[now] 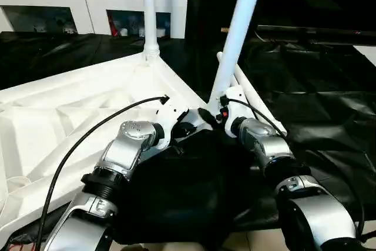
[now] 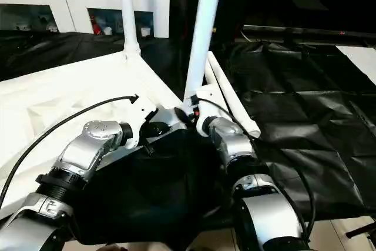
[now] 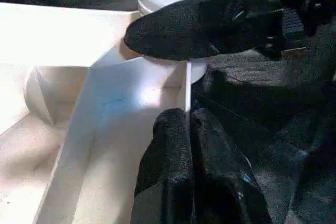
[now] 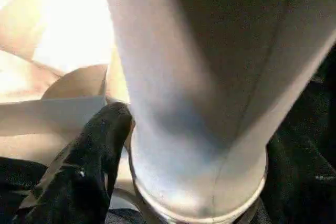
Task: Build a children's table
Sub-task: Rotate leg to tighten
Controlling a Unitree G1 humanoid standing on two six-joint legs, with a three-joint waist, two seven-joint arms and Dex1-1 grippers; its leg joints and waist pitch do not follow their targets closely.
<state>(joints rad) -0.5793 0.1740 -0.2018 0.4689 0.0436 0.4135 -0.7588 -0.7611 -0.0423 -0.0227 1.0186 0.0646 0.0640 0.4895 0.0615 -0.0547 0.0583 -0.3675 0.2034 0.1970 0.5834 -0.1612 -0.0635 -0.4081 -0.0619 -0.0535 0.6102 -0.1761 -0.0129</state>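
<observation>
The white tabletop [image 1: 70, 104] lies upside down, ribbed underside up, on black sheeting [image 1: 329, 98] spread over a table. At its far corner one tapered leg [image 1: 150, 10] stands upright in its rounded socket [image 1: 151, 56]. At the near corner, by the robot's arms, a second leg [image 1: 238, 33] rises from the corner socket, leaning slightly to the right at its upper end. Two more legs [image 2: 232, 101] lie loose side by side on the sheeting, just beside the tabletop's right edge, behind the leaning leg.

The left claw [image 1: 189, 127] reaches in at that near corner; in the left wrist view its two black fingers [image 3: 178, 156] are pinched on the thin rim wall of the tabletop, one on each side of it. The right claw [image 1: 218, 110] sits at the base of the leaning leg; in the right wrist view one black finger [image 4: 94, 150] rests against the leg's lower end, right by the socket collar, and in the left wrist view a finger of this claw lies across the leg's base, so it grips the leg.

Beyond the sheeting stands a white cabinet [image 1: 88, 4] with glass doors, with small items behind the glass.
</observation>
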